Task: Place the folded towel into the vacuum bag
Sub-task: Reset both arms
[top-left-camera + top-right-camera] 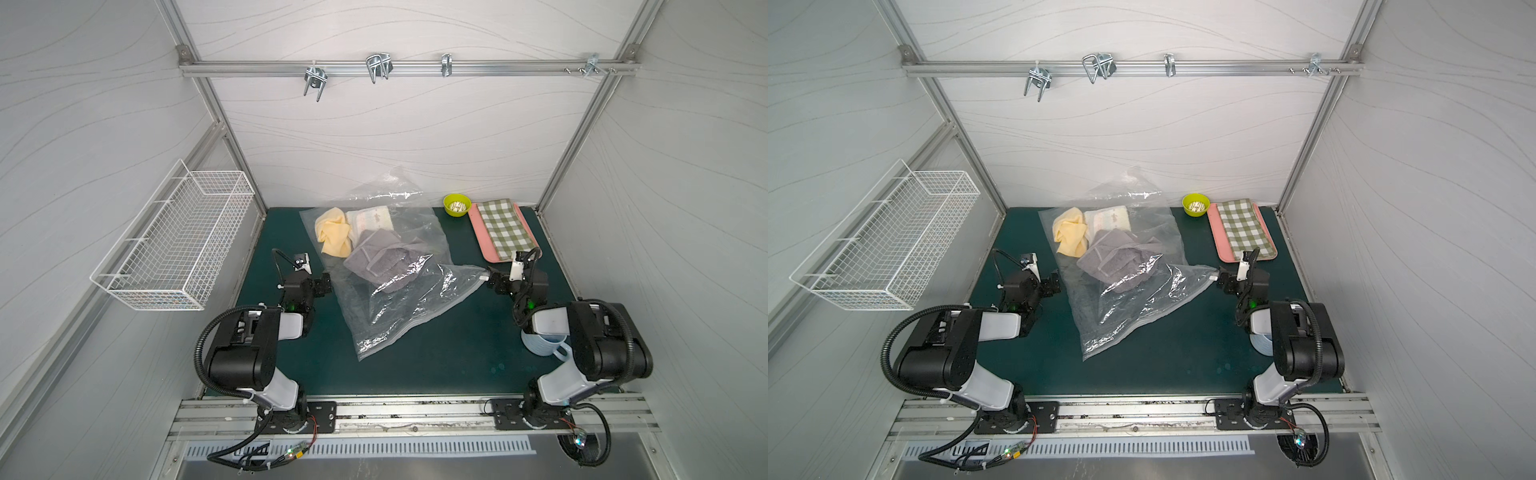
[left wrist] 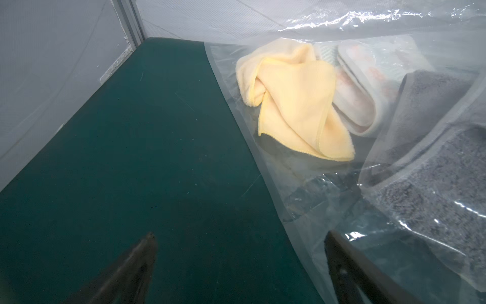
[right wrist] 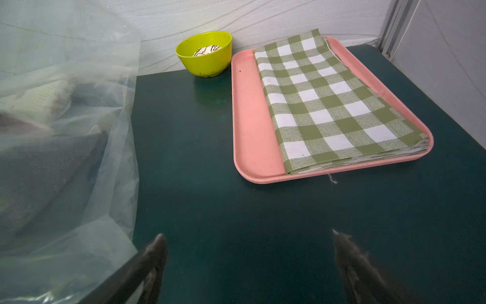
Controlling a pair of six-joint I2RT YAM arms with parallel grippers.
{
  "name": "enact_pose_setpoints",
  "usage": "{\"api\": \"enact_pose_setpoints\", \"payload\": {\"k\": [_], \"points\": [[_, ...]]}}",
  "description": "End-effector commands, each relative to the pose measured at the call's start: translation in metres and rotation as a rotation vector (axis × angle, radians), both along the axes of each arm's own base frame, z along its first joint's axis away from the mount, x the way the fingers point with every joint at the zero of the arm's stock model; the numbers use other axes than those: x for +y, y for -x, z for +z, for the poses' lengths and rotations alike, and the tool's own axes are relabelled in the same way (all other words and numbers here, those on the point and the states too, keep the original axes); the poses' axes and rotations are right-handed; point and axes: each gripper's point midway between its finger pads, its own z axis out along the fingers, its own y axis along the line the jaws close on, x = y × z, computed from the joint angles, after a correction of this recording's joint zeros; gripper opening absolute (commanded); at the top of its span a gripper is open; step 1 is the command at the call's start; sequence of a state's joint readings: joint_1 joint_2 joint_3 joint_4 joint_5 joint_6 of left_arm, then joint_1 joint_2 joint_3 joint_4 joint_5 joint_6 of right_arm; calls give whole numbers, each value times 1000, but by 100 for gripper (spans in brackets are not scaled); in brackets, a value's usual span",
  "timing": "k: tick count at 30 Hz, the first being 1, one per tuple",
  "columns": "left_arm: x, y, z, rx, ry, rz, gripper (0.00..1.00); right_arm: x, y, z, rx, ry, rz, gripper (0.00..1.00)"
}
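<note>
White panelled walls (image 1: 374, 124) in an aluminium frame enclose a dark green table mat (image 1: 436, 365). The vacuum bag (image 1: 399, 307), clear and crinkled, lies mid-table. Its long axis runs from the back wall toward the front edge, slightly on the diagonal. Its far end rises against the back wall. Its zip-strip edge faces the front right, slanting from the right arm down to front centre. A white wire basket (image 1: 174, 249) hangs on the left wall. A pink tray (image 1: 478, 232) at the far right holds a folded green checked cloth (image 1: 505, 228). Inside the bag, under the plastic, a grey towel (image 1: 382, 257) sits near the middle. A crumpled yellow cloth (image 1: 332, 232) and a folded white patterned cloth (image 1: 372, 218) lie beyond it. A pale blue mug (image 1: 544, 345) stands partly hidden under the right arm, and a lime bowl (image 1: 456, 204) sits by the back wall. The left gripper (image 2: 240, 235) has its fingers spread wide, holding nothing, with one finger at the bag's left edge. The right gripper (image 3: 249, 235) is likewise spread and empty, just beside the bag's corner with the white slider clip (image 1: 483, 276).
</note>
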State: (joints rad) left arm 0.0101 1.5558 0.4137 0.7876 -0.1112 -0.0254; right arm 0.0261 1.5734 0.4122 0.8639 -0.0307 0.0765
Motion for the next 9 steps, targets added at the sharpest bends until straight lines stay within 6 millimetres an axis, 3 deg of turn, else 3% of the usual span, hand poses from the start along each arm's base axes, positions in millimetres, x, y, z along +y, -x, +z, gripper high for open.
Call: {"api": "enact_pose_setpoints", "payload": {"k": [1,9], "points": [[-2,-10,17,-66,-20,-11,100,4,1,0,-3,17,35,99],[-3,-10,17,-64,-10,-22,100,4,0,0,-4,18,34,99]]}}
